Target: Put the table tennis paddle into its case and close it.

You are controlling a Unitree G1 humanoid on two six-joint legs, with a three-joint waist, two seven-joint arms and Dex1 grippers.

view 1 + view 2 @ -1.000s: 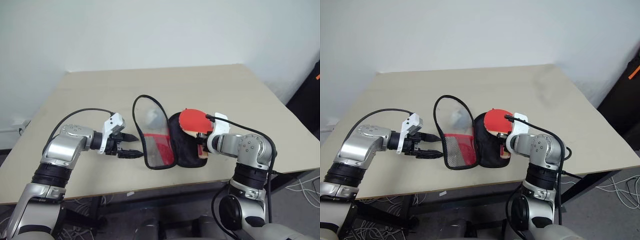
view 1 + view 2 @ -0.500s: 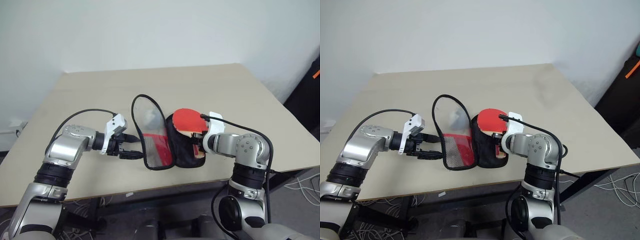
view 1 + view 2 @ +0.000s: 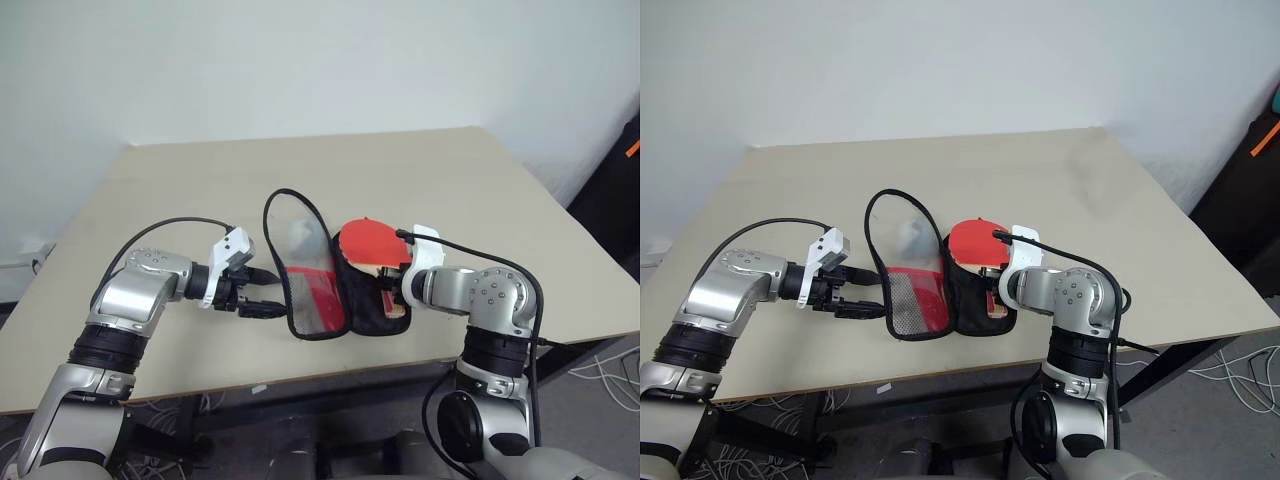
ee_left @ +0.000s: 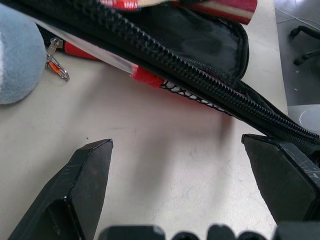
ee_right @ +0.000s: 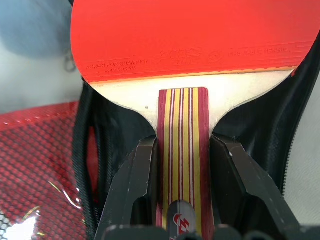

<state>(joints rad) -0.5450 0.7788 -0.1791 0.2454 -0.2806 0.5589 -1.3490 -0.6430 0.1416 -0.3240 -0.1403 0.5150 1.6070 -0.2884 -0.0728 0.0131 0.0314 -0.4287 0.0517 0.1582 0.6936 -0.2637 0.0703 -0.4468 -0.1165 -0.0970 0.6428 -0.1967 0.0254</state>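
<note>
While right gripper is clamping striped light-wood handle of red-faced round table tennis paddle, we are holding paddle over black lower half of open red-and-black zip case on beige table. Clear-panel lid is standing up beside it. Left gripper, fingers spread wide, empty, is waiting just beside lid edge. We are advising: lower face flat into pocket, keep handle toward near end, release only once seated.

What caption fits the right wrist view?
Right gripper clamps the paddle handle above the open case.
</note>
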